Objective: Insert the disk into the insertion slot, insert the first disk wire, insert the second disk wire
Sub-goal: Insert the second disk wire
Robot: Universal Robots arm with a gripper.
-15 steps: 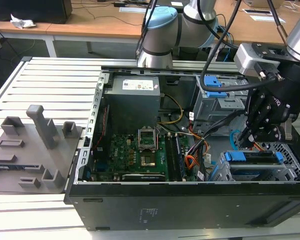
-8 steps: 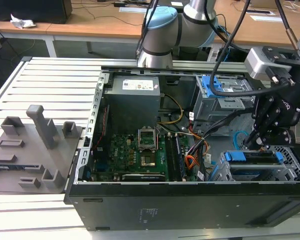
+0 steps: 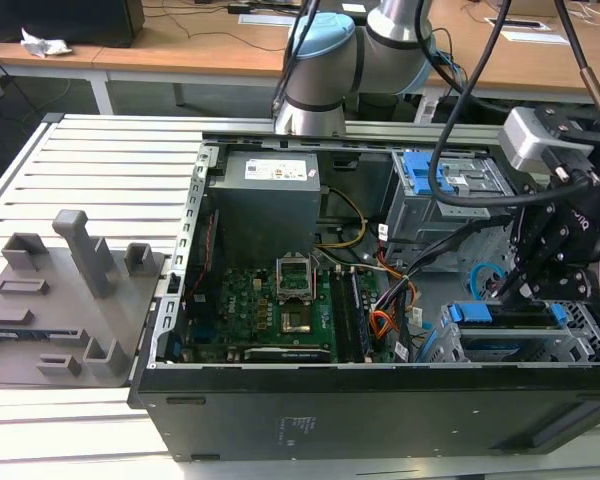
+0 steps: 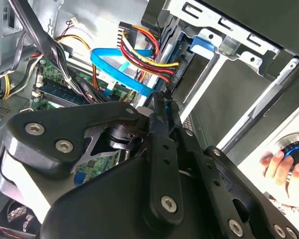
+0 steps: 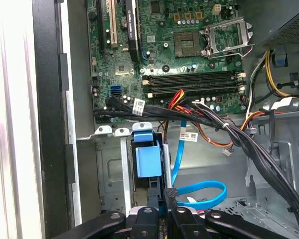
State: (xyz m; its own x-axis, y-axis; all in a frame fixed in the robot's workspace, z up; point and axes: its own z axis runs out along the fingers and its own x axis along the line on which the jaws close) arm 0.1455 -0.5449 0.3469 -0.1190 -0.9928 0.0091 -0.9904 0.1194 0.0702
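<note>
The disk sits in the insertion slot point(image 3: 580, 335), the low grey cage at the exterior view's right. Its blue carrier frame point(image 3: 502, 314) point(image 5: 148, 160) shows at the cage's open end. The second disk wire point(image 5: 202, 193) point(image 4: 117, 67), a flat light-blue cable, curls in a loop beside the cage. My gripper point(image 5: 164, 213) point(image 4: 163, 99) point(image 3: 508, 290) hangs just behind the disk, shut on the wire's small dark plug point(image 5: 170, 192). A bundle of red, yellow and black wires point(image 4: 147, 50) ends at the cage; whether that is the first disk wire I cannot tell.
The motherboard point(image 5: 189, 45) lies beyond the cage, and thick black cable bundles point(image 5: 224, 127) cross above it. A taller grey bay with a blue latch point(image 3: 435, 180) stands at the case's back. A person's hand point(image 4: 281, 169) rests outside the case.
</note>
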